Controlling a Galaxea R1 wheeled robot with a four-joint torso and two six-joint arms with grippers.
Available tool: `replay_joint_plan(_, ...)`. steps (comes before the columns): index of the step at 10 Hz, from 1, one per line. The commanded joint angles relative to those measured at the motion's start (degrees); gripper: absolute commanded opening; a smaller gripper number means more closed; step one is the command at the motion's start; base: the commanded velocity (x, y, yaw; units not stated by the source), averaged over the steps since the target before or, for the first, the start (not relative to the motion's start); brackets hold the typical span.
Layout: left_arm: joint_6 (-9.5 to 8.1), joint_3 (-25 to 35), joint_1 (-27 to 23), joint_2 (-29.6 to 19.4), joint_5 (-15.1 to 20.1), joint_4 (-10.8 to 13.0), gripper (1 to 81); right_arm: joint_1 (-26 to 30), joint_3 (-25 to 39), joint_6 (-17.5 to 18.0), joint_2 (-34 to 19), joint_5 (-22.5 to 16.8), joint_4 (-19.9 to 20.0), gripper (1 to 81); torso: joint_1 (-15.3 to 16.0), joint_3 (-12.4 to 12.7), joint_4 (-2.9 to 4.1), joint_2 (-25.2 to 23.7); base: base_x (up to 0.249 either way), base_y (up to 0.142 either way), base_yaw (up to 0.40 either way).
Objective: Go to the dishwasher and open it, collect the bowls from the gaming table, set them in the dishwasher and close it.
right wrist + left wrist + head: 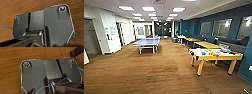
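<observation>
Head view: bowls (pixel 209 53) lie mid-top on the gaming table (pixel 216 58), right of a wood floor (pixel 146 72). Whether either gripper is apart or together, I cannot tell.

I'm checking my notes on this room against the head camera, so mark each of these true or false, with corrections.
1. The yellow-legged, white-topped gaming table stands at the right, by the dark blue wall. True.
2. The small orange and blue bowls lie on the floor. False: they sit on the gaming table.
3. The blue ping-pong table stands farther down the room. True.
4. The floor is grey tile. False: it is brown and wood-toned.
</observation>
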Motion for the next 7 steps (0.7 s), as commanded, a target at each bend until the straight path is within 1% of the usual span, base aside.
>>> replay_joint_plan(1,0.05,-0.18,-3.47,0.31,2.76,-0.12,81.1,3.32,0.26,-0.09,0.25,-2.62,-0.24,81.1,0.00,0.00,0.00,0.00,0.206,0.000,0.000)
replay_joint_plan(5,0.05,-0.27,-3.47,0.23,2.76,-0.21,81.1,3.49,0.44,-0.09,0.16,-2.62,-0.16,81.1,0.00,0.00,0.00,0.00,0.206,0.000,0.000)
replay_joint_plan(7,0.05,-0.18,-3.47,0.31,2.67,-0.12,81.1,3.49,0.44,-0.09,0.25,-2.62,-0.16,81.1,0.02,0.00,0.00,0.00,0.235,0.000,0.000)
